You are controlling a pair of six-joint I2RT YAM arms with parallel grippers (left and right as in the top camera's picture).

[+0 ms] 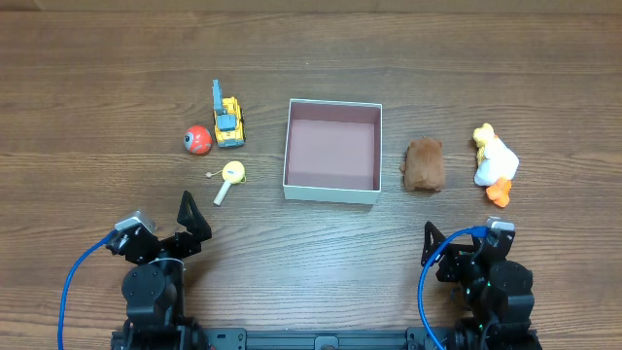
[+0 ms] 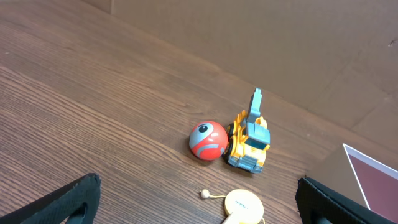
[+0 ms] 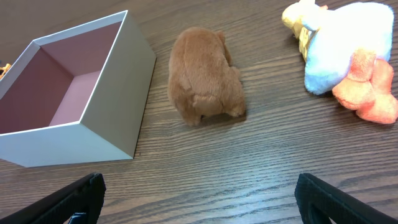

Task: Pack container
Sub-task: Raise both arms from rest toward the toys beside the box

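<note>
**Nothing packed yet: both arms waiting at the near edge**

On your left, the left gripper (image 2: 198, 186) sits low at the near edge of the brown wood-grain surface (image 1: 97, 78). Its jaws are spread wide and hold nothing.

Beyond it lie three small toys. A red ball with a grey-blue eye patch (image 1: 197, 139) rests against a yellow and blue plastic toy digger (image 1: 228, 121). Nearer to you is a flat yellow disc toy on a white stick (image 1: 230, 178).

In the middle stands the container (image 1: 331, 193), a shallow square box with thin white walls and a dusty-pink floor. It is upright and there is nothing in it.

Just to its right lies a brown plush animal (image 1: 424, 163), close to the wall but not touching it. Further right is a white and yellow plush duck with orange feet (image 1: 494, 160).

The right gripper (image 3: 199, 183) waits at the near edge below these two. Its jaws are also wide apart and empty.

You look to be at the first pick, with five toys to go in.

The brown plush seems the easiest start: it lies straight ahead of the right arm, it is soft, and it sits next to the box. You'll need to reach forward, come down over its back, close, lift clear of the wall and let go over the pink floor.

On the left, the ball is likely to roll if nudged, so approach it squarely from above.
</note>
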